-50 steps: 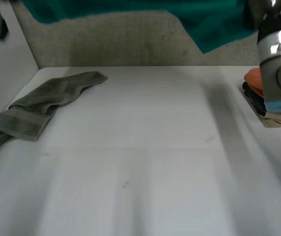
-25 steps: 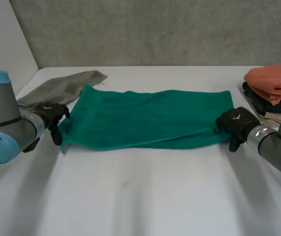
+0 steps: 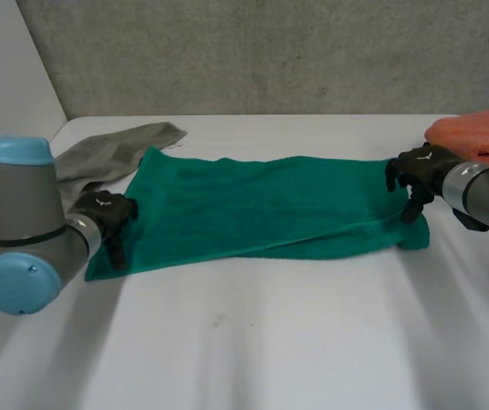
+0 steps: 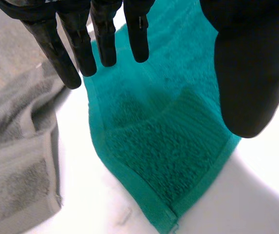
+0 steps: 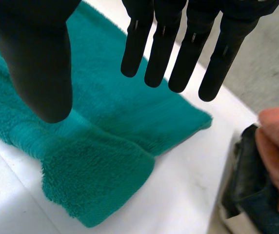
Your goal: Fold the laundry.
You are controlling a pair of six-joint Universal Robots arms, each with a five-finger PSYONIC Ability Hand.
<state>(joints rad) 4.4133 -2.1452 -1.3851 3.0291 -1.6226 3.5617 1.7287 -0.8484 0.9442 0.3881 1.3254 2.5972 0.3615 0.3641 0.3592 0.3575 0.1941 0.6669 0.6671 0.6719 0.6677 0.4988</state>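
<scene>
Green towel [image 3: 253, 209] lies flat across the middle of the white table [image 3: 253, 350], doubled over once along its length, with a strip of the lower layer showing past the upper one at its near edge. The left hand [image 3: 108, 213] hovers at the towel's near left corner and the right hand [image 3: 417, 171] at its right end. Both have their fingers [image 4: 105, 39] [image 5: 178, 48] straight and spread, with nothing held. The first fold looks done; further folds appear to remain. A crumpled grey towel [image 3: 99, 154] waits at the far left, and a stack of folded cloths [image 3: 475, 132] sits at the right edge. A second ago the green towel hung high above the table. Half a second ago it was already down, with a hand at each end. The right hand now sits farther back and the left nearer.
</scene>
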